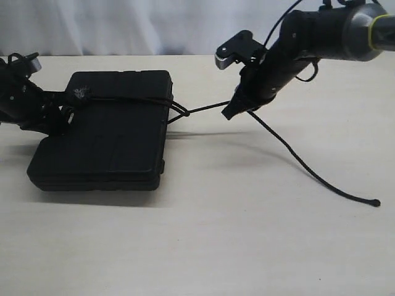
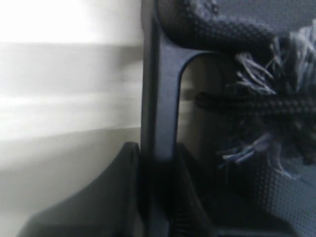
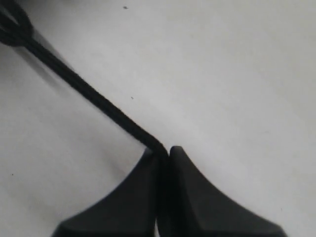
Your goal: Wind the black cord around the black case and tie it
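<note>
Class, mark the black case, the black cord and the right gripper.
black case (image 1: 114,145), exterior view, middle of its flat top
black cord (image 3: 89,94), right wrist view, its taut stretch
right gripper (image 3: 162,153), right wrist view, between its closed fingertips

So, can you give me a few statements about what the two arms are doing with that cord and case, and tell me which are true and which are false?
1. The right gripper is pinching the black cord. True.
2. The cord's loose end hangs off the table's edge. False: the loose end lies on the table, out past the right gripper.
3. The black case lies flat on the table. True.
4. The left gripper is open and clear of the case. False: it is closed on the case's handle bar.
5. The cord runs across the top of the case. True.
</note>
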{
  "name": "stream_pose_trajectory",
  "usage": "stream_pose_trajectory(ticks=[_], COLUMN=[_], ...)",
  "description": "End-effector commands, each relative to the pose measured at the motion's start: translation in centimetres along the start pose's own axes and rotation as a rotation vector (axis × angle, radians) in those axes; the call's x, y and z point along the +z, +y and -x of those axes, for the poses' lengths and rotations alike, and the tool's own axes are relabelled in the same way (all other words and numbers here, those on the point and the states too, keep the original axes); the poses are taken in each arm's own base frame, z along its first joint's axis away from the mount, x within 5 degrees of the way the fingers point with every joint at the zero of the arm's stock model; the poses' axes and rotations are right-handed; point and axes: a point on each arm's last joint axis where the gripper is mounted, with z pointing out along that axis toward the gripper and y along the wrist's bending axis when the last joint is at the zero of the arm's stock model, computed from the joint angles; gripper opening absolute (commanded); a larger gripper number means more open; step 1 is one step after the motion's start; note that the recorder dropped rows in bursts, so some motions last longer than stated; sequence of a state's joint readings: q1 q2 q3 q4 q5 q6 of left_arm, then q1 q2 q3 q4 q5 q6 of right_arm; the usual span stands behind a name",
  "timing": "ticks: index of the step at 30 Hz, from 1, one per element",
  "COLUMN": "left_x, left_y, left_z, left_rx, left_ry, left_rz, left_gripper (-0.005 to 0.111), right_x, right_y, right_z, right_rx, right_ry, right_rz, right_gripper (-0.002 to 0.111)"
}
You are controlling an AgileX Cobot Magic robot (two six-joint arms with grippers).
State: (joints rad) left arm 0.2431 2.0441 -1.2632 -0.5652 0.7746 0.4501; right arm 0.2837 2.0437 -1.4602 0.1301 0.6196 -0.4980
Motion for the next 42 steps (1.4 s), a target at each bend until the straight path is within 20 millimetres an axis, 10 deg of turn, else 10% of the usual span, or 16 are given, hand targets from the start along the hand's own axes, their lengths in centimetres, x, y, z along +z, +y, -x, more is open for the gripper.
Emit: stream_pose_trajectory(ticks=[1,21,31,34,38,42], left_x=[-1.0,-1.0,-2.7,-5.0,-7.7,-9.2], left_y=[1.5,1.3,-0.1,-1.1,-2.1,-3.9], left_z=[0.5,0.5,1.5,2.0,1.7,-0.6], left_rx=[0.024,0.021,0.030,0.089,0.135,0.200], left_ry=[-0.054,-0.062,-0.077,-0.105,-0.140,-0.089], left_rz=[0.077,0.054,-0.019,-0.028,-0.013,-0.017], left_gripper=[0.000,0.002,0.060,0.059,0.041,0.000], right_x=[-0.6,-0.4,-0.4,-0.4,-2.0,-7.7], right_y=[-4.0,-4.5,-4.6,-4.5,-4.2,-4.1], right_z=[-3.0,-3.5,-3.5,-3.6,-3.5,-4.0], right_rx=[0.091,0.128,0.123,0.121,0.220,0.336], right_ry=[0.033,0.022,0.022,0.032,0.069,0.304], right_rz=[-0.092,-0.105,-0.113,-0.106,-0.091,-0.109], right_gripper=[0.004,0.004,0.004,0.015,0.063,0.035])
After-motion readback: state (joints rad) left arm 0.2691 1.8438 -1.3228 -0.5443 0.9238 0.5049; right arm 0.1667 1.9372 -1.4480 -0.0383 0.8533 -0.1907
